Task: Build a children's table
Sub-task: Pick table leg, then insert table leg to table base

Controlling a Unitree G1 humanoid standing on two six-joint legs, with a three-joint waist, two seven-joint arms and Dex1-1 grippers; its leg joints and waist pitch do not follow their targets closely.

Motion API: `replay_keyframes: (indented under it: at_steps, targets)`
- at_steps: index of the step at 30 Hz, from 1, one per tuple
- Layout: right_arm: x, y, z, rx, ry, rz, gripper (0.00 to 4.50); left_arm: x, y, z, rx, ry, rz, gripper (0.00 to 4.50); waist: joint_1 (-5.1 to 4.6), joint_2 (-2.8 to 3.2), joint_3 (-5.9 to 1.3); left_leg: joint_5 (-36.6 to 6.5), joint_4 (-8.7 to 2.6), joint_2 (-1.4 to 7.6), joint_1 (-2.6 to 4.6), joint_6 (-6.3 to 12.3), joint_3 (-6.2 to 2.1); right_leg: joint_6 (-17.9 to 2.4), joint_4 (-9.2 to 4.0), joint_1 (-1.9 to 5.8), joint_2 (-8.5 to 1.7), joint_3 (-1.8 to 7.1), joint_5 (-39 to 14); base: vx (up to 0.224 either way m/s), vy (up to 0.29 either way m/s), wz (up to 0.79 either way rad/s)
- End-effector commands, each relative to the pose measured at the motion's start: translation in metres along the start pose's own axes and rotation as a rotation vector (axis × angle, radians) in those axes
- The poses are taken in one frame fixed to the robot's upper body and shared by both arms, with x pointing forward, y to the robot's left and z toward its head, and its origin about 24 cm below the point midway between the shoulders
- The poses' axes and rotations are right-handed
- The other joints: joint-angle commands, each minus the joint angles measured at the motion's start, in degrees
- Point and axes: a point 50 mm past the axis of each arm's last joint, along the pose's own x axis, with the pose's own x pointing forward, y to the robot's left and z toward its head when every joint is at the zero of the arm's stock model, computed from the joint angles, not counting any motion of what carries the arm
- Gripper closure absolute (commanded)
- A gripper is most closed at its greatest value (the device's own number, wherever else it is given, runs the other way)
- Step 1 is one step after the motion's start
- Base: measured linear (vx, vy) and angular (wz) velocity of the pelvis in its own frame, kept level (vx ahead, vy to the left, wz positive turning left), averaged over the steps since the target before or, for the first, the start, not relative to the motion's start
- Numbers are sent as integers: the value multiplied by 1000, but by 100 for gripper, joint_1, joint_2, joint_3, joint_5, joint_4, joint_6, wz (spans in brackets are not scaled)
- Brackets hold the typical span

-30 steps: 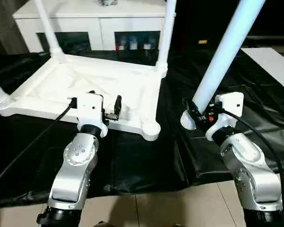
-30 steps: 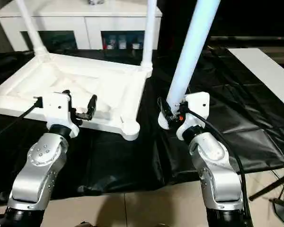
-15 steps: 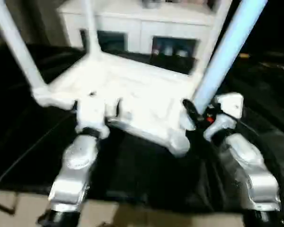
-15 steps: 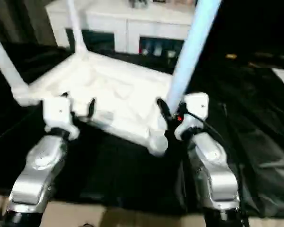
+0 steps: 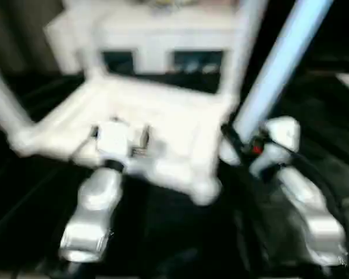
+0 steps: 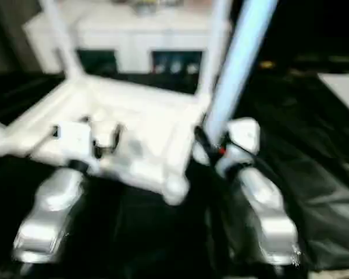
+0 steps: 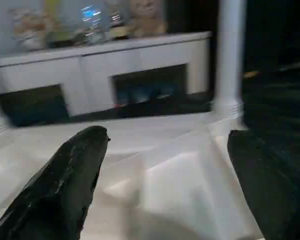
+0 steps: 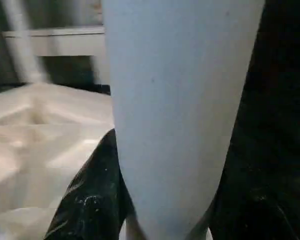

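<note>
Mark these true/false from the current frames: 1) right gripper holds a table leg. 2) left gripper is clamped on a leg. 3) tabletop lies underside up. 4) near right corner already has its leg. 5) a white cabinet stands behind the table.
1) True. The right gripper is shut on the loose leg, which rises steeply from it.
2) False. The left gripper is open, its fingers spread over the tabletop with nothing between them.
3) True. The tabletop lies underside up, with fitted legs pointing upward.
4) False. The near right corner is a bare rounded socket with no leg in it.
5) True. The white cabinet stands behind the table, on the far side of the black sheet.
</note>
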Motion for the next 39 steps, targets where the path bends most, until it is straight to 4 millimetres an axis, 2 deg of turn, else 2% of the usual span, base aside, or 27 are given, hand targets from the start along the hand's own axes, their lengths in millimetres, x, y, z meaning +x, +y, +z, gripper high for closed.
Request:
replay_keyframes:
  at_steps: [1, 2, 3, 4, 5, 6, 7, 8, 9, 10, 11, 12, 13, 14, 15, 17, 18, 20, 23, 24, 27, 31, 34, 35, 36, 37, 39]
  targets:
    - [5, 12, 11, 0, -57, 48, 264, -3, 10, 0, 26, 0, 17, 18, 53, 17, -278, 758, -651, 200, -225, 448, -83, -1419, -657, 444, -392, -23, 670, 67, 29, -13]
    - [5, 12, 11, 1, -57, 48, 264, -3, 10, 0, 26, 0, 14, 18, -179, 203, -143, -540, -1040, 454, 142, 610, -396, -1042, -485, 141, -35, -303, -472, 67, 29, -13]
    - [5, 13, 11, 2, -57, 49, 264, -3, 10, 0, 25, 0, 15, 18, -308, 273, -186, -1093, -1090, 540, 326, 639, -570, -1022, -284, 63, 23, -388, -659, 80, 40, -2]
    - [5, 13, 11, 2, -57, 49, 264, -3, 10, 0, 25, 0, 15, 18, -399, 291, -290, -1708, -1118, 740, 839, 919, -831, -941, -57, -268, -64, -366, -429, 73, 21, 6]
    - [6, 13, 11, 3, -57, 54, 264, -3, 11, 0, 12, -9, 17, 18, -490, 264, -319, -1150, -1084, 781, 897, 1508, -971, -504, 121, -412, -104, -368, -50, 73, 21, 6]
    - [6, 14, 11, 9, -56, 67, 264, -4, 12, 1, 0, -12, 8, 18, -485, 201, -296, -713, -1051, 808, 853, 1843, -954, -319, 143, -470, -169, -317, 118, 51, -7, -2]
    - [6, 15, 12, 13, -56, 76, 264, -5, 13, 1, -7, -15, 1, 18, -455, 47, -276, 329, -938, 735, 660, 2233, -848, -199, -7, -495, -378, -158, 737, 0, 0, 0]
    - [6, 16, 12, 11, -52, 93, 264, -7, 12, 0, -34, -15, -54, 18, -391, -71, -295, 735, -771, 555, 410, 2108, -655, -340, -278, -363, -580, -3, 1394, 0, 0, 0]
    - [5, 17, 12, 14, -47, 127, 264, -12, 8, 2, -65, -42, -173, 18, -153, -183, -384, 1111, -418, 34, -204, 1453, -243, -563, -364, 192, -829, 265, 3058, 15, -56, 0]
    - [5, 18, 11, 14, -41, 155, 264, -17, 6, 4, -84, -68, -268, 18, -88, -243, -417, 1432, -553, 17, -291, 822, -239, -318, -197, 277, -739, 155, 4618, 15, -56, 0]
    - [5, 19, 11, 14, -38, 164, 264, -18, 6, 5, -91, -74, -303, 9, -67, -212, -430, 1533, -609, 21, -243, 605, -250, -214, -135, 232, -651, 73, 5136, 22, -64, -4]
    - [5, 20, 10, 16, -21, 212, 264, -25, 5, 7, -104, -81, -445, 9, -55, -149, -412, 1460, -648, 50, -107, 325, -245, -166, -132, 99, -504, -22, 5381, -9, -50, 0]
    - [6, 21, 10, 18, -14, 230, 264, -26, 5, 7, -99, -75, -482, 9, -39, -102, -367, 947, -717, 100, -10, 164, -249, -216, -221, 23, -444, -63, 4503, -42, -55, 1]
    - [6, 21, 10, 20, -12, 237, 264, -26, 5, 7, -96, -72, -491, 9, -55, -68, -318, 404, -804, 211, 49, 61, -281, -435, -289, -5, -436, -65, 3365, 0, 0, 0]
    - [6, 23, 10, 12, -1, 279, 264, -26, 7, 7, -55, -61, -557, 9, -34, -36, -297, 127, -859, 275, 91, 35, -306, -596, -324, -26, -445, -86, 2732, -74, 8, 2]
    - [6, 23, 10, 17, 16, 345, 264, -25, 7, 5, 4, -14, -706, 9, 17, 53, -194, -958, -1030, 428, 193, -121, -278, -1200, -454, -132, -445, -56, 600, -84, 31, 4]
    - [5, 23, 10, 23, 25, 374, 264, -25, 8, 4, 26, 9, -770, 9, 34, 43, -167, -1246, -1064, 432, 197, -214, -245, -1255, -496, -139, -446, -45, 141, -91, 39, 4]
    - [4, 21, 10, 29, 48, 438, 264, -22, 11, 0, 86, 75, -903, 9, 75, 34, -121, -1992, -1111, 419, 257, -634, -165, -1221, -597, -245, -493, 28, -951, -99, 43, 3]
    - [4, 19, 8, 9, 79, 487, 264, -16, 14, -8, 186, 156, -1001, 9, 90, 5, -122, -2089, -1151, 386, 254, -728, -115, -930, -705, -255, -546, 61, -1635, -76, 45, -1]
    - [4, 18, 8, -3, 90, 499, 264, -13, 16, -11, 227, 179, -1025, 9, 96, 11, -142, -2049, -1150, 395, 272, -752, -104, -907, -691, -270, -550, 62, -1580, -58, 43, -7]
    - [3, 18, 7, -22, 104, 539, 264, -2, 21, -20, 280, 269, -1120, 9, 62, 9, -182, -1523, -1192, 403, 174, -680, -94, -964, -635, -203, -540, 30, -848, 0, 0, 0]
    - [3, 15, 8, -39, 108, 557, 264, 13, 28, -24, 336, 308, -1139, 9, 78, -12, -208, -1367, -1145, 418, 172, -526, -27, -1112, -668, -235, -617, 26, -970, 0, 0, 0]
    - [2, 14, 9, -46, 110, 563, 264, 20, 31, -25, 356, 318, -1143, 35, 95, -26, -230, -1129, -1126, 437, 156, -447, -10, -1239, -639, -223, -631, 30, -640, 0, 0, 0]
    - [2, 13, 9, -55, 111, 565, 264, 24, 32, -25, 361, 324, -1147, 35, 91, -40, -243, -944, -1119, 430, 131, -371, 0, -1292, -617, -206, -613, 19, -367, 0, 0, 0]
    - [1, 12, 10, -61, 113, 569, 264, 28, 33, -25, 360, 332, -1159, 43, 103, 18, -284, -793, -1089, 424, 139, -343, 10, -1377, -566, -215, -603, 11, 40, 0, 0, 0]
    - [1, 12, 10, -61, 113, 569, 264, 28, 33, -25, 360, 332, -1159, 47, 95, -6, -304, -636, -1070, 415, 139, -284, 20, -1412, -550, -215, -584, 6, 352, 0, 0, 0]
    - [0, 12, 9, -75, 119, 582, 264, 32, 36, -27, 380, 368, -1201, 77, 110, -17, -334, 30, -993, 389, 77, 82, 45, -1608, -457, -186, -577, -18, 1512, 0, 0, 0]
